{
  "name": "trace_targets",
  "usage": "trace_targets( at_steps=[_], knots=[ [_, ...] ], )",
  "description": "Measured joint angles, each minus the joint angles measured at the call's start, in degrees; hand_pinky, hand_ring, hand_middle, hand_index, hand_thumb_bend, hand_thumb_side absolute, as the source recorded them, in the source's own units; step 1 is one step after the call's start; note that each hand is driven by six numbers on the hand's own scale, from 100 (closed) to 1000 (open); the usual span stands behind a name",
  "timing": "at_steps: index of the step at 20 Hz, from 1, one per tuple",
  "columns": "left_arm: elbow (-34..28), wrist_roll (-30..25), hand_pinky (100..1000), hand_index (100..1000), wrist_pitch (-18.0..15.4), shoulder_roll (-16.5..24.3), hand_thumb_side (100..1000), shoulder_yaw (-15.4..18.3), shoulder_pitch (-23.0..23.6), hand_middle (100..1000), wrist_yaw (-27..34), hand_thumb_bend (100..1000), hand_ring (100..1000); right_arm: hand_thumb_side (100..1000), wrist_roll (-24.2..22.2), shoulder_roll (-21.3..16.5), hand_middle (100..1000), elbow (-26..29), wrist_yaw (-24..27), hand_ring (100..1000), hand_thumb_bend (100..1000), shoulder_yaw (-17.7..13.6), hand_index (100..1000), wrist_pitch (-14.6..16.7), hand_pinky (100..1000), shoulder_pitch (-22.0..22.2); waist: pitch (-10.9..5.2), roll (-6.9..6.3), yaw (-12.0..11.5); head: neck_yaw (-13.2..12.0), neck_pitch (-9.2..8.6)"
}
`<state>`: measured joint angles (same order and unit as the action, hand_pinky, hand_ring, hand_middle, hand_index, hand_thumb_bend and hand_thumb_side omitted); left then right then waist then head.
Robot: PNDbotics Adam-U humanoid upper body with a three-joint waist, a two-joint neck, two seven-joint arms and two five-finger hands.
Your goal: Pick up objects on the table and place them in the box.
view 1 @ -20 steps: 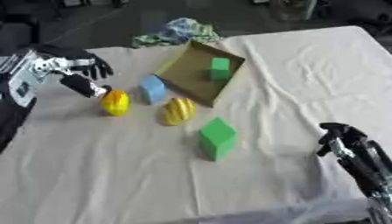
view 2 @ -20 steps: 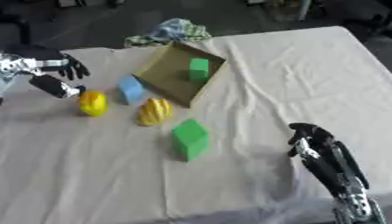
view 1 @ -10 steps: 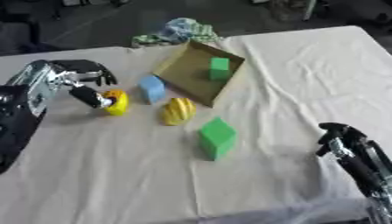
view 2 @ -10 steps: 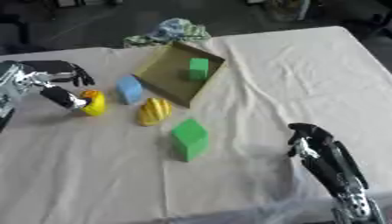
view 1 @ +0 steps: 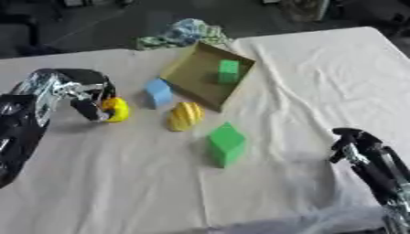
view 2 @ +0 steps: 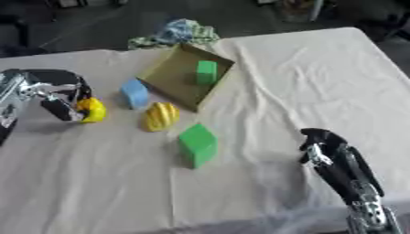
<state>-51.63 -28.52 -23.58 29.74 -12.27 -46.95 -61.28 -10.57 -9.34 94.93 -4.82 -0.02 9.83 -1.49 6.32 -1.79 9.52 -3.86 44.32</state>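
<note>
My left hand [view 1: 78,89] is at the table's left side, its fingers arched over a small yellow toy [view 1: 118,109] and its thumb against the toy's left side. A light blue block [view 1: 159,93] lies just right of it. A yellow ribbed object [view 1: 185,116] and a large green block [view 1: 226,144] lie further toward the middle. The brown open box [view 1: 191,75] sits at the back with a small green block [view 1: 229,71] inside. My right hand [view 2: 323,145] rests at the lower right with relaxed fingers, holding nothing.
A crumpled blue-green cloth [view 1: 184,33] lies behind the box at the table's far edge. The white tablecloth [view 1: 320,82] is wrinkled on the right side. The table's front edge runs close to my right arm.
My left hand has swung down and closed in on the yellow toy, its thumb now at the toy's side. The right hand has not moved.
</note>
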Motion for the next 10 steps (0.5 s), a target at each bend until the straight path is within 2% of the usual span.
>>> trace_targets(
  at_steps=[6,10],
  knots=[
    [-8.4,4.0,592,617,0.6,0.0,254,0.7,-3.5,417,6.3,100,453,547,0.0,0.0,480,0.0,0.0,422,100,0.0,743,0.0,501,0.0,0.00,0.04,0.2,-0.1,0.00],
    [-8.3,8.7,626,648,1.3,-3.5,254,0.6,-5.9,448,6.5,100,480,552,-0.2,0.1,480,-0.1,0.1,422,100,0.2,743,0.0,502,0.0,-0.06,0.66,1.3,-0.5,0.00]
  ],
)
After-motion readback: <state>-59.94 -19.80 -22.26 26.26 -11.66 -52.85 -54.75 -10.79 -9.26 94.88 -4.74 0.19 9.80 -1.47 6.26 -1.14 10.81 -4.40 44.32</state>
